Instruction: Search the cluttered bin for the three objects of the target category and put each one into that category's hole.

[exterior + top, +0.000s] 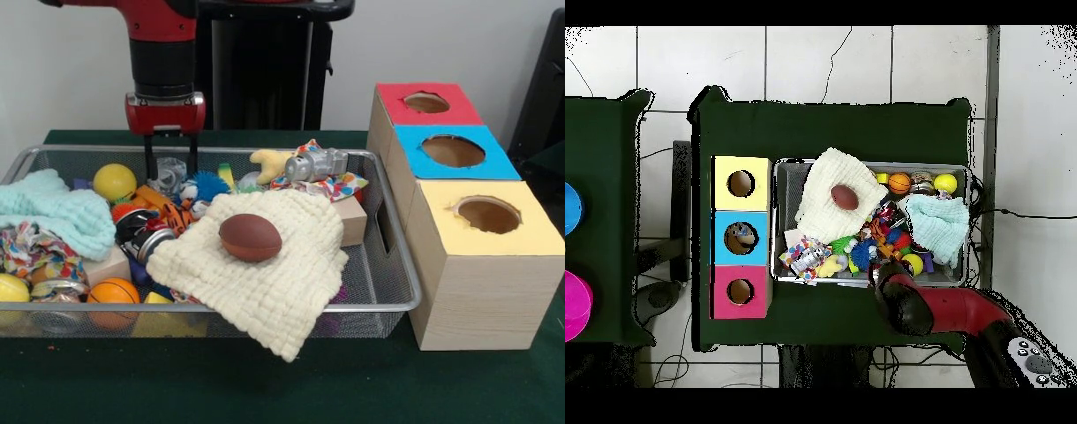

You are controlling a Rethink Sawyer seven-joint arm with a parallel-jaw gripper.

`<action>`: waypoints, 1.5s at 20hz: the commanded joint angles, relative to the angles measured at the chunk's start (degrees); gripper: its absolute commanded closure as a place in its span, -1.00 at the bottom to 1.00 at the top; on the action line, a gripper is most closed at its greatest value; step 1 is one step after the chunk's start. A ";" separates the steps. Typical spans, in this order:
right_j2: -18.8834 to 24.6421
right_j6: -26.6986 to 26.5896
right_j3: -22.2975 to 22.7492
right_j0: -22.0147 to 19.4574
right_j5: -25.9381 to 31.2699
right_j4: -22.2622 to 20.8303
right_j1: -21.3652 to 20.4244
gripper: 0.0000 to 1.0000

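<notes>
The wire-mesh bin (380, 308) is full of clutter. My gripper (171, 164) hangs open and empty over the bin's far left part, its fingertips (152, 168) just above a tangle of small toys. A brown toy football (250, 237) lies on a cream knitted cloth (274, 283) in the middle. A yellow ball (115, 181) is left of the gripper. An orange ball (115, 291) sits at the front left. The red-topped box's hole (426, 102) is far right. In the overhead view the arm (910, 305) hides only part of the gripper; the bin (915, 166) and red box's hole (740, 291) show.
A blue-topped box (452, 152) and a yellow-topped box (485, 216) stand in line with the red one, right of the bin. A mint cloth (53, 212), a silver toy camera (315, 164) and a wooden block (355, 219) lie in the bin.
</notes>
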 commanded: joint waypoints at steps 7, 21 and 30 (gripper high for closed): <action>4.79 1.39 -6.80 0.76 5.01 0.45 2.25 -1.00; 0.05 2.25 -7.28 0.81 -0.40 -3.70 5.50 -1.00; 2.20 0.87 -6.70 -1.58 0.83 -3.89 4.83 -1.00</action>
